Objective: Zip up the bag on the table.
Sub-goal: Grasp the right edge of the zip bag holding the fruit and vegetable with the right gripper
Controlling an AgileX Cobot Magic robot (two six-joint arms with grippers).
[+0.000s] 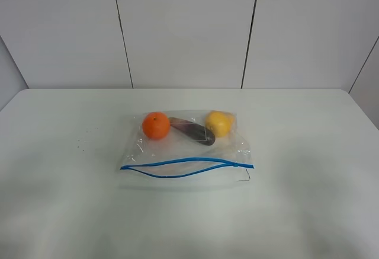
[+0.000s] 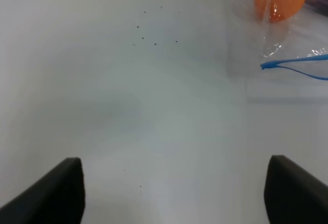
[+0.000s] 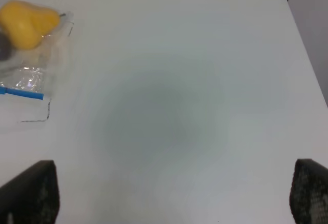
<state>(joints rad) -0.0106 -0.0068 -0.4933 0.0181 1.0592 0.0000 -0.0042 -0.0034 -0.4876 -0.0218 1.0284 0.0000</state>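
The clear plastic bag lies flat in the middle of the white table. Inside it are an orange, a dark purple item and a yellow fruit. Its blue zipper strip runs along the near edge, and its two strands gape apart in the middle. Neither gripper shows in the exterior high view. In the left wrist view my left gripper is open above bare table, well apart from the bag's corner. My right gripper is open, apart from the bag's other corner.
Small dark specks dot the table left of the bag. The table's right edge shows in the right wrist view. A white panelled wall stands behind the table's far edge.
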